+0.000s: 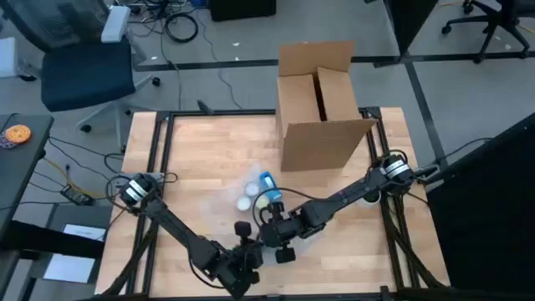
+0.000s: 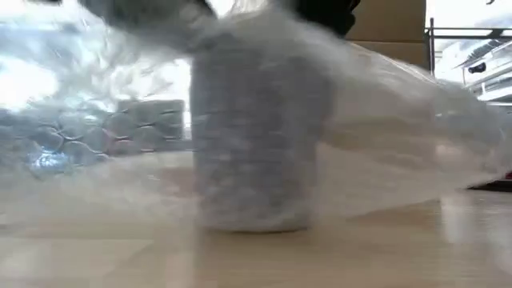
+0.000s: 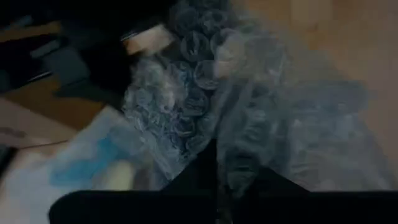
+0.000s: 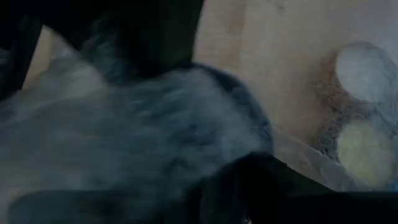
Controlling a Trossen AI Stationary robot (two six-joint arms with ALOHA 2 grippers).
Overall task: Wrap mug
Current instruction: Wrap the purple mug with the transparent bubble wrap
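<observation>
Near the front edge of the wooden surface (image 1: pixel 201 150), the mug (image 2: pixel 254 136) stands upright, draped all over in clear bubble wrap (image 2: pixel 400 152). Seen from table height, the wrap hangs down its sides and stretches out in the air to both sides. From above, the sheet shows as a pale patch with some blue and white things (image 1: pixel 266 182) lying in it, though what they are is hard to tell from here.

Both arms meet over this bundle. The left gripper (image 1: pixel 244 255) sits at the near edge of the sheet; in its wrist view the fingers (image 3: pixel 205 168) look pressed together on a fold of the wrap, which bunches up just past them. The right gripper (image 1: pixel 280 227) hovers close beside the bundle, and its wrist view is filled with blurred wrap, so I cannot tell whether its fingers are apart or together.

Behind them, toward the back of the surface, a cardboard box (image 1: pixel 322 109) stands with its flaps open; its inside is in shadow.
</observation>
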